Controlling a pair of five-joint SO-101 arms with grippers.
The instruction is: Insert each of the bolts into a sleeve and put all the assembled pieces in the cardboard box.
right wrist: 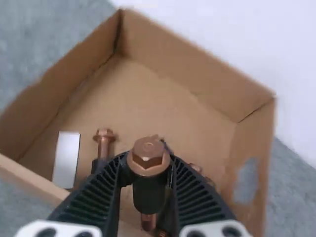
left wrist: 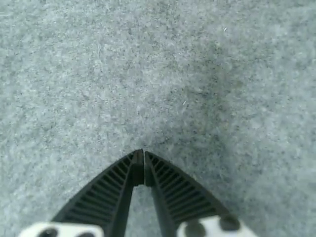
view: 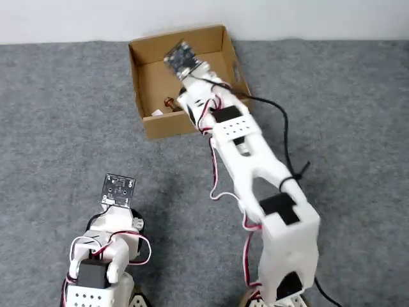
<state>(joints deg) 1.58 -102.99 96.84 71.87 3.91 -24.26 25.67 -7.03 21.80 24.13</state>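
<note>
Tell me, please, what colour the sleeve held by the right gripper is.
The sleeve is black, around a copper-coloured bolt; the right wrist view shows it best.

The cardboard box (view: 136,70) is brown and open-topped. It sits slightly askew on the grey desk (view: 64,128), close to its far edge. An assembled piece (right wrist: 148,181) stands upright between the jaws of the right gripper (right wrist: 147,167), over the box's inside by its near wall. It is a copper-coloured bolt (right wrist: 148,159) with a hex flange head, pushed through a black sleeve (right wrist: 148,193), and its tip shows below the sleeve. Just beside it in the box is a second bolt (right wrist: 103,139), head uppermost, its lower part hidden. Another copper piece (right wrist: 196,169) peeks out past the opposite jaw, too hidden to identify.
</note>
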